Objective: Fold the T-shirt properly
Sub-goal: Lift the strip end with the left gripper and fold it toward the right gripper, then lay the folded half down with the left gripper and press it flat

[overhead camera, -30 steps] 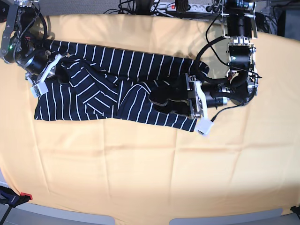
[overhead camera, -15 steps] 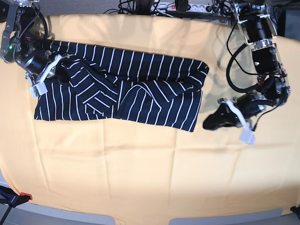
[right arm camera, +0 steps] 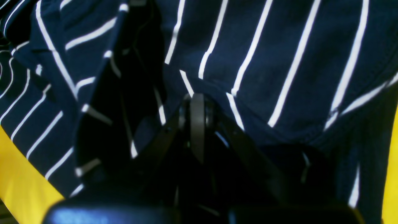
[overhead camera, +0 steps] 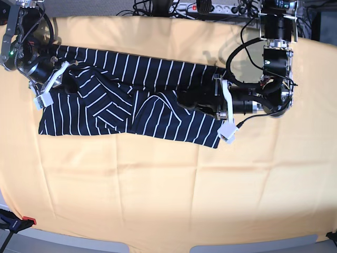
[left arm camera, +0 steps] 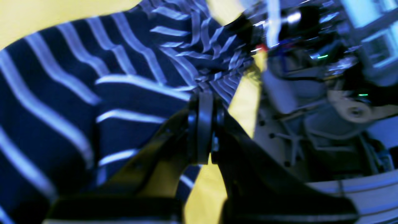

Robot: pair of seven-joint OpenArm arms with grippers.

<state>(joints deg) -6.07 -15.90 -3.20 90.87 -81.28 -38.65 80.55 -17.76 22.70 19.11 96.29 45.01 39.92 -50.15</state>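
The T-shirt (overhead camera: 131, 103) lies stretched across the far half of the yellow-orange cloth (overhead camera: 168, 190) that covers the table, running from near the cloth's left edge toward its right side, with both arms reaching onto it from opposite ends. The right gripper (overhead camera: 66, 84) sits on the shirt's end nearest the far-left corner; the left gripper (overhead camera: 197, 103) lies over the shirt's opposite end, pointing inward along the fabric.

The shirt is dark navy with thin white stripes, folded into a long band. Its upper layer shows straight, evenly spaced stripes, while the lower front has diagonal flaps and creases where the stripes cross at angles. Bunched folds gather in the middle and left part.

In the right wrist view the right gripper (right arm camera: 197, 102) has its 2 jaws pressed together, pinching a ridge of striped cloth. In the left wrist view the left gripper (left arm camera: 202, 99) is likewise clenched, its tips at a gathered fold; the blur leaves it unclear whether fabric is actually caught between them.
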